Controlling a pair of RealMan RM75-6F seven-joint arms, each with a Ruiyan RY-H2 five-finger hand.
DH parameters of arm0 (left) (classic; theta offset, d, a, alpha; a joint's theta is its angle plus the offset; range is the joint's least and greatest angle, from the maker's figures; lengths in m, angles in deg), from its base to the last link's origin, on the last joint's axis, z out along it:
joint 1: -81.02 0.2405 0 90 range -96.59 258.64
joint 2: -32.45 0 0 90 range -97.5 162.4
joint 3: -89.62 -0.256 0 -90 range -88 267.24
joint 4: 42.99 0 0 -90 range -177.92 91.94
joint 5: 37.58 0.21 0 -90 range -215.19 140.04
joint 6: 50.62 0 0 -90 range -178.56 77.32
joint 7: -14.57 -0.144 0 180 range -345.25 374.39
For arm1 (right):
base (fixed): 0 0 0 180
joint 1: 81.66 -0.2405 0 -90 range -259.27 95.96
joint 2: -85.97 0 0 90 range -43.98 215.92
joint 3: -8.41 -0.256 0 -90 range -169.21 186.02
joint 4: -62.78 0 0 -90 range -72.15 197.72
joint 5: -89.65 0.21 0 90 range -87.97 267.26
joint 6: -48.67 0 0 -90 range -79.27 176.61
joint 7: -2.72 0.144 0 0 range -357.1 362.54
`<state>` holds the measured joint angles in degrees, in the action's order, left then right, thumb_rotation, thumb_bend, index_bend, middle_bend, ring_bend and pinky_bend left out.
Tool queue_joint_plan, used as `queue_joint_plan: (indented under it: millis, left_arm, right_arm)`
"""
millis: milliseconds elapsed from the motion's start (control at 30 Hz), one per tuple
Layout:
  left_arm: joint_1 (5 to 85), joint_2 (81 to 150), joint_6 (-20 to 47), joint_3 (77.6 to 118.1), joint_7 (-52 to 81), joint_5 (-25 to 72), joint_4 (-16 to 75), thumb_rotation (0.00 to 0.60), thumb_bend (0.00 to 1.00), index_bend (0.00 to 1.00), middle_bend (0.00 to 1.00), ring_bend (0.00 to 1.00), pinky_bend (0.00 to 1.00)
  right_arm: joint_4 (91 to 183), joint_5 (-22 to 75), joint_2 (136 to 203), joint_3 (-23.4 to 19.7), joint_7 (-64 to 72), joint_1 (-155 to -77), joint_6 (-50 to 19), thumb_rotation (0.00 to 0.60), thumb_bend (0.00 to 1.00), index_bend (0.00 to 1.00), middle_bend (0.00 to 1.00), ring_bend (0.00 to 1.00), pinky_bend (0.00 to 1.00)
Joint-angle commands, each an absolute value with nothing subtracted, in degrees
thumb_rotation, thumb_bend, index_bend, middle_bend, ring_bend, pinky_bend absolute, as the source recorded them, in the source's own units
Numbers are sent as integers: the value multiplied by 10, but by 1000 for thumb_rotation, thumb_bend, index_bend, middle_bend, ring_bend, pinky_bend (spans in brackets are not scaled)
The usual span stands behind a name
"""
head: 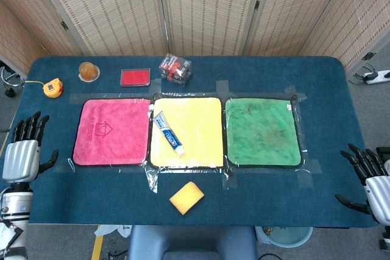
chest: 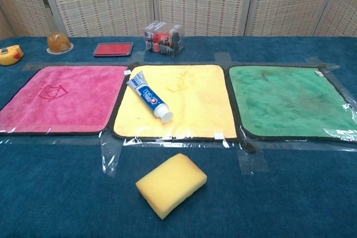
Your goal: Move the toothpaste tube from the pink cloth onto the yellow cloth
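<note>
The white-and-blue toothpaste tube (head: 169, 133) lies diagonally on the yellow cloth (head: 195, 126), cap toward its front edge; its lettering is unreadable. Left hand (head: 22, 155) and right hand (head: 373, 181) hang empty, fingers spread.

Left hand (head: 23, 153) silver-backed with black fingers, right hand (head: 373, 181) likewise
</note>
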<state>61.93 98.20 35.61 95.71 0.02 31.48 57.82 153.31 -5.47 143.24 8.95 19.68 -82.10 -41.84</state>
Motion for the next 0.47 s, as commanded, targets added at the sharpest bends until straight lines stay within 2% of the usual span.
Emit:
queue_joint_plan:
  millis: [33, 133, 467]
  left_arm:
    - [649, 981, 394, 935, 16, 366, 583, 600, 398, 110, 56, 3, 7]
    - [669, 984, 417, 920, 27, 404, 574, 600, 398, 121, 62, 6, 7]
    - [699, 983, 412, 889, 2, 455, 583, 600, 398, 121, 62, 7, 4]
  right_arm:
    - [1534, -50, 1435, 92, 196, -819, -415, 600, 151, 98, 62, 76, 0]
    - [1534, -47, 1438, 94, 198, -818, -411, 600, 150, 98, 62, 76, 0]
    - [1536, -47, 1444, 96, 196, -823, -401, 600, 151, 98, 62, 74, 0]
